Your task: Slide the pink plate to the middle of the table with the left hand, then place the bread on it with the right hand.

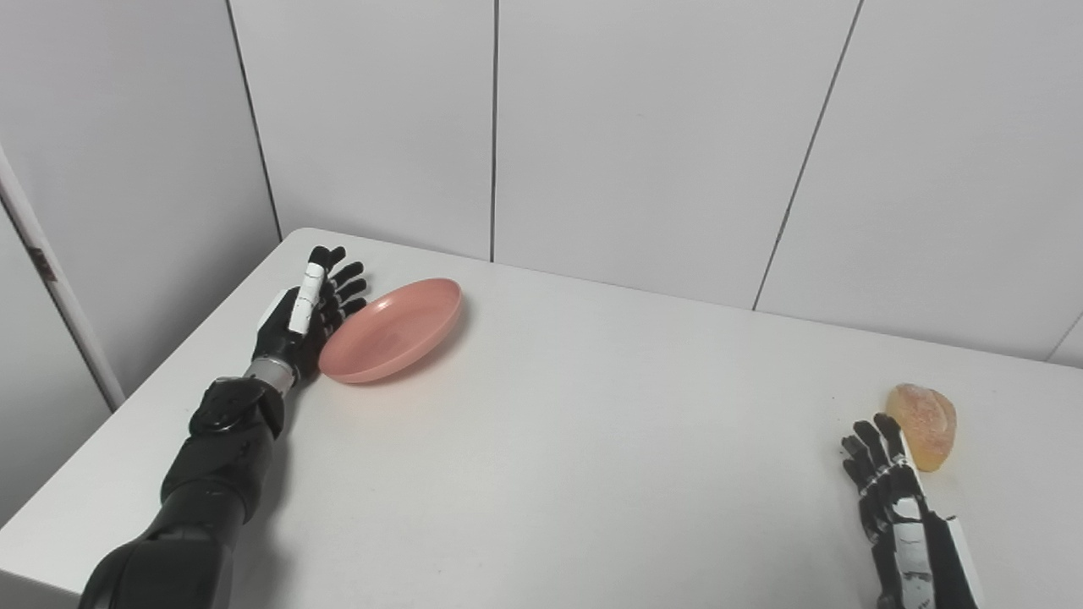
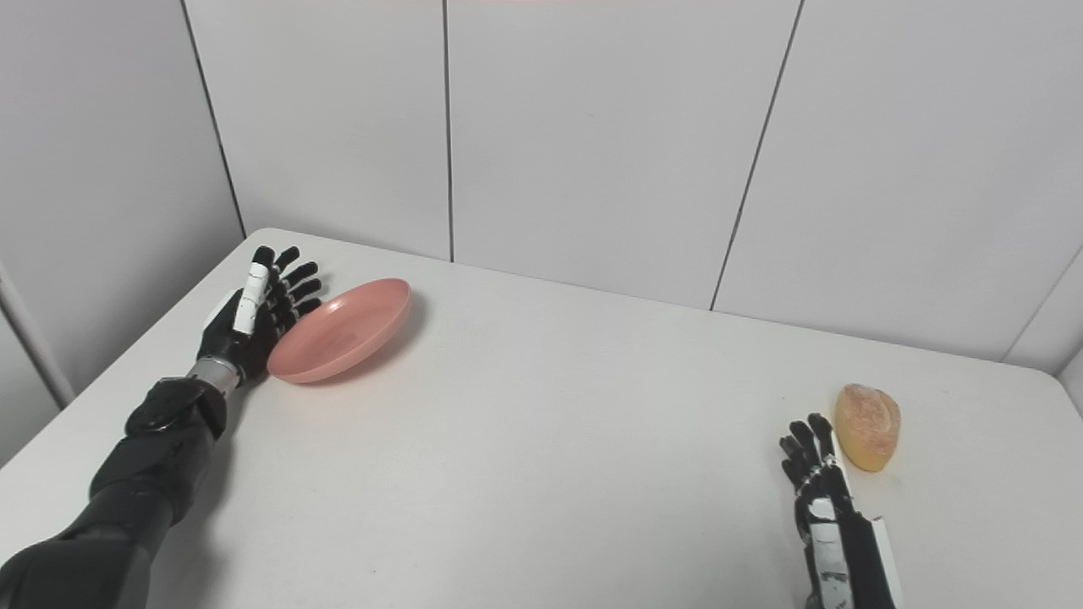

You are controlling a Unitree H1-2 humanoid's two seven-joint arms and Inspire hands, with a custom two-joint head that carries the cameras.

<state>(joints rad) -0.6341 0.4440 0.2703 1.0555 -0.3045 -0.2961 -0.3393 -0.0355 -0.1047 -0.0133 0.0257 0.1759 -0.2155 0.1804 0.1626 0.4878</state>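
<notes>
The pink plate [image 1: 393,329] is tipped up on the white table [image 1: 541,440], one side raised off it, at the far left. My left hand [image 1: 309,309] is open, fingers spread, pressed against the plate's left rim, holding nothing. The bread [image 1: 922,425], a golden roll, lies at the table's right side. My right hand [image 1: 888,491] is open and empty, resting on the table just left of the bread and nearer me, fingertips close to it but apart. The same scene shows in the right eye view: plate [image 2: 341,329], left hand [image 2: 254,309], bread [image 2: 867,425], right hand [image 2: 816,482].
A panelled white wall [image 1: 643,135] stands right behind the table's far edge. The table's left edge runs close to my left forearm [image 1: 220,457].
</notes>
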